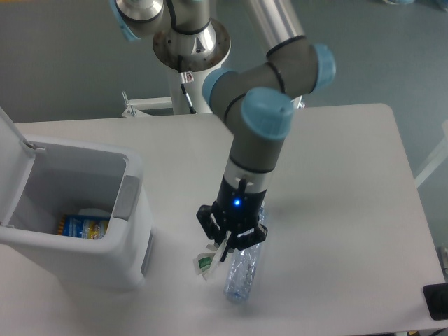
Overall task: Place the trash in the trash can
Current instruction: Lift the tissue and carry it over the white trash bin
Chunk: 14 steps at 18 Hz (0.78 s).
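The large white rectangular plastic bin (84,231) is sitting lid-open well left of the fingers (222,250). The crushed clear plastic bottle (241,273) is lying just beside them, untouched. They're pinching the small crumpled white wrapper (205,263), dangling off the surface — neither item binned yet.

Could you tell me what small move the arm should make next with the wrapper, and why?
Probably carry it left toward the trash can. The gripper appears shut on the wrapper, which hangs well above the table beside the bottle. The can's lid is open, and its rim stands higher than the wrapper, so some further lift looks needed first.
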### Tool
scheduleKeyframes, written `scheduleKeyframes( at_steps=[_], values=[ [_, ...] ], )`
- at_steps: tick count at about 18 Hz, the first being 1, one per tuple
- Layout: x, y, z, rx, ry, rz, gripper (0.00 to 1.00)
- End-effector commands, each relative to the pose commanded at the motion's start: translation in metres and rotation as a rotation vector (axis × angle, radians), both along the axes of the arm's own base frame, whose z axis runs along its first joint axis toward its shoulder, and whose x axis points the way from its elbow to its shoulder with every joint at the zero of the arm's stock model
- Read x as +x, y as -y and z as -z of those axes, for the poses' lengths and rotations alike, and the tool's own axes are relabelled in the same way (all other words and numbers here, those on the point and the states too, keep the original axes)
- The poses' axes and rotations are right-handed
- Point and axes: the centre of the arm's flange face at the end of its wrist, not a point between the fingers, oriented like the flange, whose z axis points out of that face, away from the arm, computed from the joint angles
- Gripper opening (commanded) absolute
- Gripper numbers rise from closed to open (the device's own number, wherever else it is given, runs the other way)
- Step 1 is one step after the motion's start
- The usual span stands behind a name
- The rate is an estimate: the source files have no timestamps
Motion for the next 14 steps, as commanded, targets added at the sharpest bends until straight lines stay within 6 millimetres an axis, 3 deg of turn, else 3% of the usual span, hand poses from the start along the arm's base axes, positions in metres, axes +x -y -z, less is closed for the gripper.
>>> scheduleKeyframes(
  at_steps=[5, 8, 10, 12, 13, 14],
  values=[
    [0.069, 0.019, -0.095, 0.166, -0.002, 0.065, 0.0],
    [0.12, 0.018, -0.103, 0.166, 0.012, 0.111, 0.0],
    [0.148, 0.015, -0.095, 0.152, 0.024, 0.149, 0.08],
    [0.174, 0.011, -0.082, 0.135, 0.038, 0.191, 0.4],
    [0.185, 0.009, -0.075, 0.127, 0.046, 0.211, 0.73],
    [0.191, 0.009, -0.069, 0.118, 0.053, 0.218, 1.0]
  ],
)
